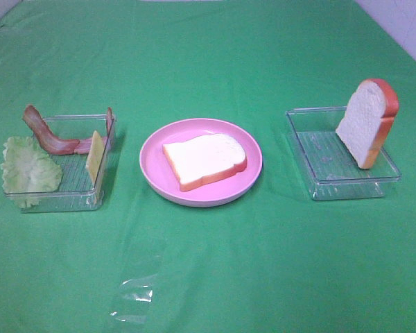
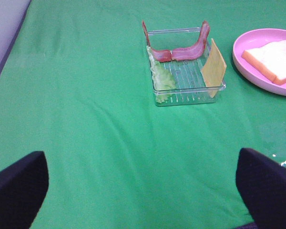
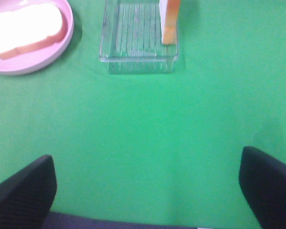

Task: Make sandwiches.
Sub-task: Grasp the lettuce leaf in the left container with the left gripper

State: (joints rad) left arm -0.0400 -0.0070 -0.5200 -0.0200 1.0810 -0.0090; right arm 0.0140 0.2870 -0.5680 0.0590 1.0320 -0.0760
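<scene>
my left gripper [image 2: 143, 191] and right gripper [image 3: 148, 191] both wide open, empty. bread [image 1: 204, 161] flat on plate [image 1: 152, 172], centre. lettuce [image 1: 29, 170] lies in tray [image 1: 55, 201] ahead of left gripper, well apart; left arm nearer.

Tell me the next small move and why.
Probably send the open left gripper toward the lettuce draped over the left tray's wall. One bread slice already lies flat and bare on the pink plate, the lettuce is on that arm's side, and the gripper holds nothing.
</scene>
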